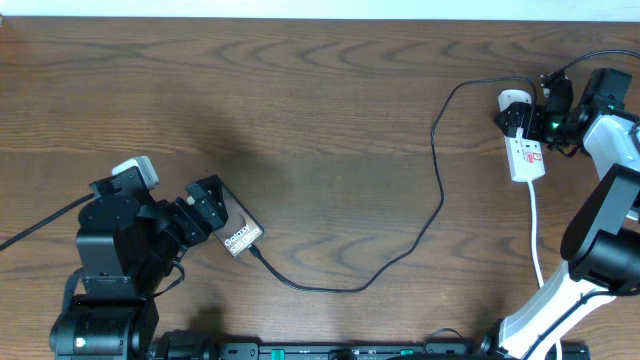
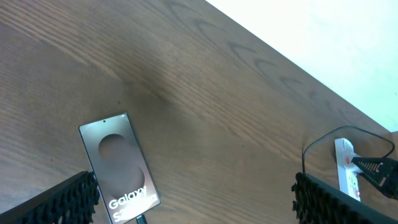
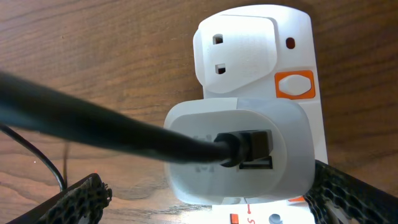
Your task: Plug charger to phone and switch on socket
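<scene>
Since the charger [image 1: 437,190] looks already seated in the phone [image 1: 240,237] lying on the worktop [image 1: 300,100] under the wide-open, empty left hand [image 1: 200,210], only switching seems left: the right hand [image 1: 548,118], spread and gripping nothing, is hovering over the socket [image 1: 527,158] by its orange switch [image 3: 295,85].

Light: was bright, even, diffuse.
Shadows: soft dark patch lay on worktop [image 1: 245,150], mid-left.
Focus: charger [image 3: 112,132] was blurred near right wrist lens.

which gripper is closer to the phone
Left. The left gripper is well above the phone; the right gripper is far off at the power strip.
</scene>
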### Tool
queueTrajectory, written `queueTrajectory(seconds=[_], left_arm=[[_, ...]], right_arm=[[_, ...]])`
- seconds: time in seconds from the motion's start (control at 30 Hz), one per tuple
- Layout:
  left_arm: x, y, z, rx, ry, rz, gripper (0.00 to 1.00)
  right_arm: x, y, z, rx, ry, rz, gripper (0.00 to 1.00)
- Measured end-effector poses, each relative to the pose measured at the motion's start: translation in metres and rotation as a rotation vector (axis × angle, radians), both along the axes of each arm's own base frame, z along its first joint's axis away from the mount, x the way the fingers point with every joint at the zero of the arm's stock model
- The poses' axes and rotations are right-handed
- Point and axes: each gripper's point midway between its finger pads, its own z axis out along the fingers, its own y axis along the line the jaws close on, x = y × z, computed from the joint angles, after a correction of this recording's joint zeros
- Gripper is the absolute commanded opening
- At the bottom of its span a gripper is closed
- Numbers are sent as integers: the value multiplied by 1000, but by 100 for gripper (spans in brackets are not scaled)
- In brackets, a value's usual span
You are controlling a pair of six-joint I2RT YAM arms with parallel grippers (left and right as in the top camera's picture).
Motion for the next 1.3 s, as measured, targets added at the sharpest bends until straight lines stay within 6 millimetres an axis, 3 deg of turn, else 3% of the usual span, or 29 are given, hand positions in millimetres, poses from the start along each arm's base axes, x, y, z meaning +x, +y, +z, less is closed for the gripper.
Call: queueTrajectory(seconds=[0.53,1.3], left_arm=[[0,0,0,0,0,0,98],[0,0,0,0,0,0,98]], right_arm=[[-1,-4,-13,-14,-13,-29,99],[1,5,-10,13,-11,-42,99]])
